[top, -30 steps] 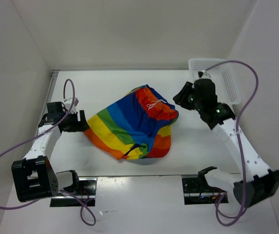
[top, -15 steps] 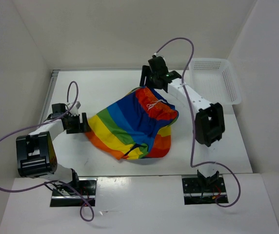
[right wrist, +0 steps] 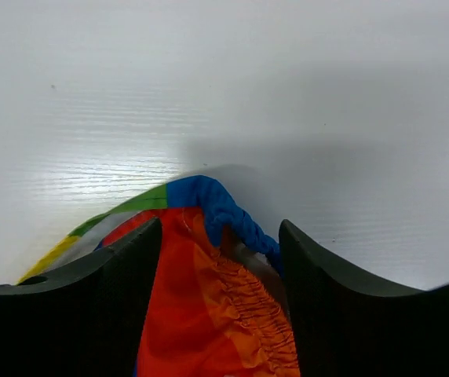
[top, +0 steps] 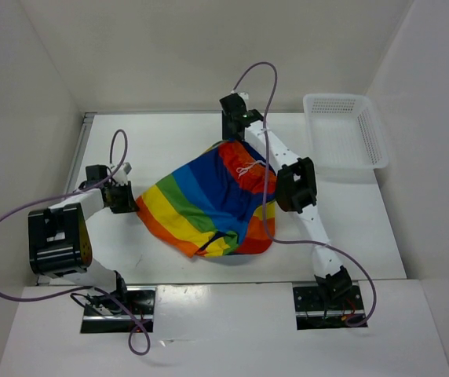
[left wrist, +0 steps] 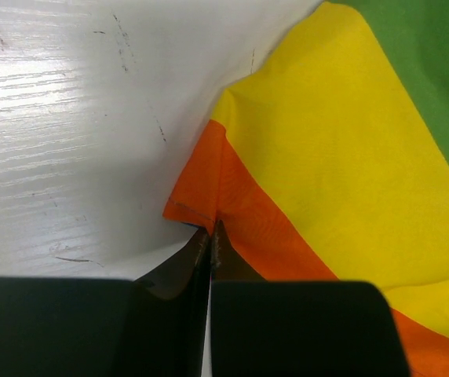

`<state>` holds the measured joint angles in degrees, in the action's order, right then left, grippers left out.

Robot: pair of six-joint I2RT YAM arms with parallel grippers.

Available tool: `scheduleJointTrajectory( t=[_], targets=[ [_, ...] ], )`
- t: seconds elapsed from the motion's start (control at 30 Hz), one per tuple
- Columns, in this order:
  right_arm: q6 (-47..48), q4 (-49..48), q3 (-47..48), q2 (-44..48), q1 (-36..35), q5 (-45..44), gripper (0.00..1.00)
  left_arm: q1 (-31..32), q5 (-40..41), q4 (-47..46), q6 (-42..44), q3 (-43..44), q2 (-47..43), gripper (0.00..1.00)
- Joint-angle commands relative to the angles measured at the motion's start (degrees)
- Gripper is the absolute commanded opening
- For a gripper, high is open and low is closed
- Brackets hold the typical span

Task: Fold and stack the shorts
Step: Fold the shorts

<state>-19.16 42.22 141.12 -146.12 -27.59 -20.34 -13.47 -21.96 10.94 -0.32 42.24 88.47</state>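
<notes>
Top external view: the shorts [top: 213, 200] lie in a rumpled heap at the middle of the counter [top: 350, 212], stripes fanned out and the white drawstring [top: 248, 169] showing near the upper right of the heap. They have not shifted in the last second, but both arms have. A second ago the right arm hung over by the white basket [top: 342, 137] at the upper right. Now it reaches across to the top edge of the heap.

Its wrist view shows the right jaws standing wide, one on each side of the gathered waistband [right wrist: 232, 220], with nothing gripped yet. At the left edge of the heap the left jaws were apart a moment ago. The left wrist view now shows them closed together at the orange corner [left wrist: 197, 208] of the fabric, and they appear to pinch the hem.

So one hold looks made and the second is set up. Folding has not begun. The next step, as I judge it, is for the right jaws to close on the waistband so that the two arms can spread the cloth flat.
</notes>
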Motion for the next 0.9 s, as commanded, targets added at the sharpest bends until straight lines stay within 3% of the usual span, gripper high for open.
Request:
scheduleJointTrajectory(
  t=[0.0, 0.07, 0.17, 0.2, 0.27, 0.3, 0.37, 0.53, 0.73, 0.87],
  targets=[
    [2.0, 5.8, 7.6, -2.8, 0.4, -2.5, 0.66, 0.2, -0.3, 1.5, 0.3, 2.4, 0.7, 0.00],
    [2.0, 6.3, 8.1, -4.0, 0.4, -1.6, 0.63, 0.2, -0.3, 1.5, 0.3, 2.9, 0.1, 0.00],
    [1.2, 8.0, 9.5, -5.5, 1.1, -0.8, 0.51, 0.2, -0.3, 2.1, 0.3, 3.5, -0.4, 0.00],
    [0.7, 8.0, 9.5, -5.5, 1.1, -2.0, 0.37, 0.2, -0.3, 2.1, 0.3, 4.1, -0.4, 0.00],
    [0.7, 8.6, 10.8, -5.0, 1.1, -2.0, 0.24, 0.2, -0.3, 2.8, 0.3, 4.6, -0.9, 0.00],
    [0.1, 8.6, 10.8, -4.4, 1.1, -2.7, 0.10, 0.2, -0.3, 3.8, 0.3, 5.3, -1.6, 0.00],
    [0.1, 10.2, 14.1, -2.5, 1.1, -2.7, 0.01, 0.2, 0.2, 5.7, 0.3, 7.2, -3.5, 0.00],
    [-1.3, 17.7, 29.8, -0.2, 1.1, -0.9, 0.01, -0.7, 0.7, 9.5, 0.3, 14.2, -11.2, 0.00],
    [-1.3, 20.6, 29.2, 13.7, -0.9, -4.6, 0.01, -3.6, -1.5, 11.9, 0.3, 23.0, -21.9, 0.00],
    [-2.6, 21.8, 29.2, 21.8, -3.7, -6.6, 0.01, -5.0, -2.8, 7.9, 0.3, 24.9, -28.9, 0.00]
  ],
)
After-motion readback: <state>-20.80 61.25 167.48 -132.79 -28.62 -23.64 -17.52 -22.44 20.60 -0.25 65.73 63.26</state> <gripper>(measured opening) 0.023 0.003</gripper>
